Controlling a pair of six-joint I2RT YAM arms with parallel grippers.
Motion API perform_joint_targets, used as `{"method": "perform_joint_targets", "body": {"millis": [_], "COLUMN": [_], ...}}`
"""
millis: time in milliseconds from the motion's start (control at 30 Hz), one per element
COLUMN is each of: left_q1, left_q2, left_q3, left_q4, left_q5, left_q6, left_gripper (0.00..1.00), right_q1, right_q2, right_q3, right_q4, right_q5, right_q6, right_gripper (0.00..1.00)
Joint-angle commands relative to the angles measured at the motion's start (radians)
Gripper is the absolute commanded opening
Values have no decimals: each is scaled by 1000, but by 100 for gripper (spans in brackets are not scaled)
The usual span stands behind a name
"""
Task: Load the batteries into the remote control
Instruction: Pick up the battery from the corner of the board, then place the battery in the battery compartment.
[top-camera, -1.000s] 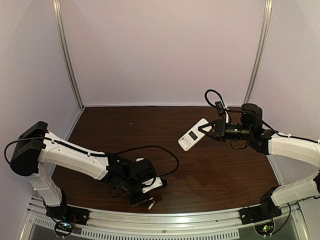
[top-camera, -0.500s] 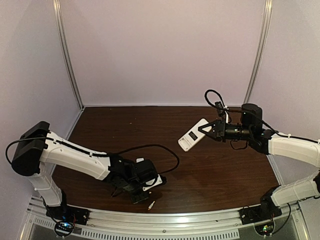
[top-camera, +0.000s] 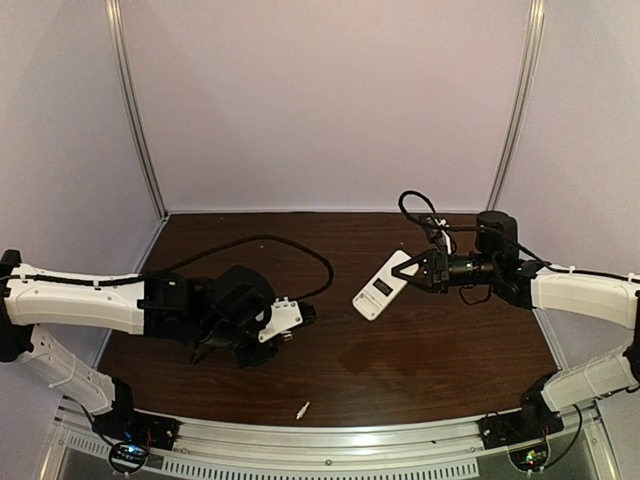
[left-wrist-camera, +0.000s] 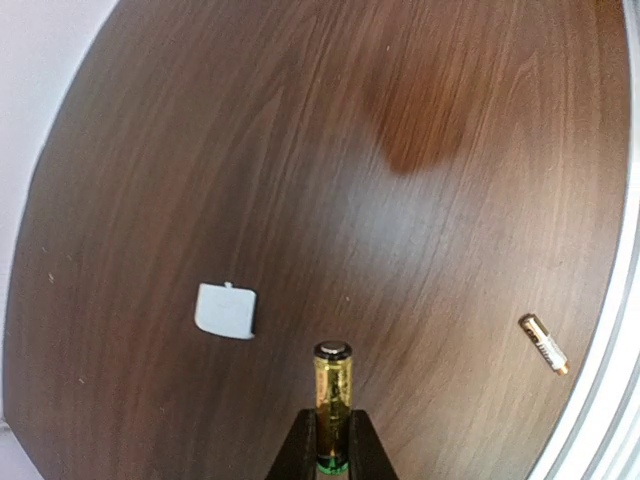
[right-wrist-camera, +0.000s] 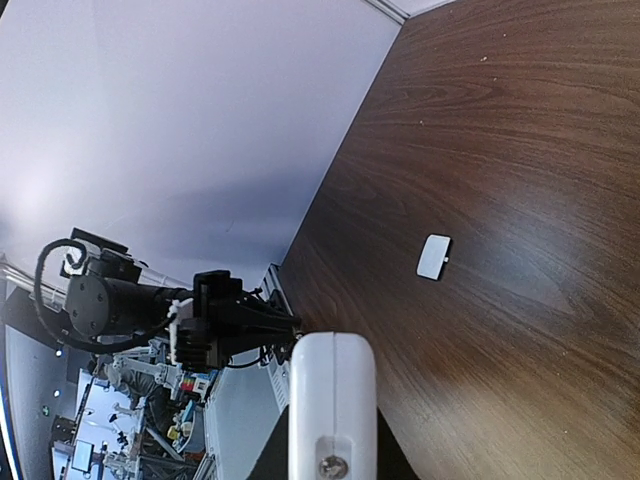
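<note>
Top external view, and the big change from a second ago is the left arm. It was hunched down at the near edge of the dark brown wooden table (top-camera: 450, 350); now it has lifted and swung back toward the left-middle. The left gripper (top-camera: 288, 335) has its fingers (left-wrist-camera: 300, 450) pinched on a slim gold-yellow battery with a silvery cap (left-wrist-camera: 333, 385), which sticks straight out past the tips and is held clear of the wood.

The other gold-yellow battery (top-camera: 302, 409) lies flat, alone, near the front edge, right where it was half a second ago. The left wrist view also catches a small pale rectangular plastic piece with a little tab (left-wrist-camera: 225, 310) lying on the table, well apart from that battery.

On the right, barely anything moved. The right gripper (top-camera: 415, 268) is closed on one end of the small white rounded-rectangle remote control (top-camera: 383, 285), holding it tilted in the air over the middle of the table. Its plain back with a dark recess faces up, and it sits a touch lower and further left than before.
</note>
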Motion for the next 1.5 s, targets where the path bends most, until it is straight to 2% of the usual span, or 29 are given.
{"method": "perform_joint_targets", "body": {"millis": [0, 167, 467, 733, 867, 1467], "left_q1": [3, -21, -100, -144, -165, -207], "left_q2": [-80, -70, 1, 89, 125, 219], "left_q3": [44, 122, 222, 305, 314, 352], "left_q4": [4, -65, -156, -235, -254, -277], "left_q5": [14, -21, -106, -154, -173, -192], "left_q6": [243, 372, 488, 482, 473, 461], "left_gripper": [0, 0, 0, 0, 0, 0], "right_q1": [17, 58, 143, 251, 285, 334], "right_q2": [25, 67, 155, 246, 268, 322], "right_q3": [-11, -2, 10, 9, 12, 8], "right_q4": [28, 38, 132, 267, 281, 330], "right_q5": [-61, -81, -70, -7, 27, 81], "right_q6": [13, 51, 147, 262, 285, 344], "right_gripper": [0, 0, 0, 0, 0, 0]}}
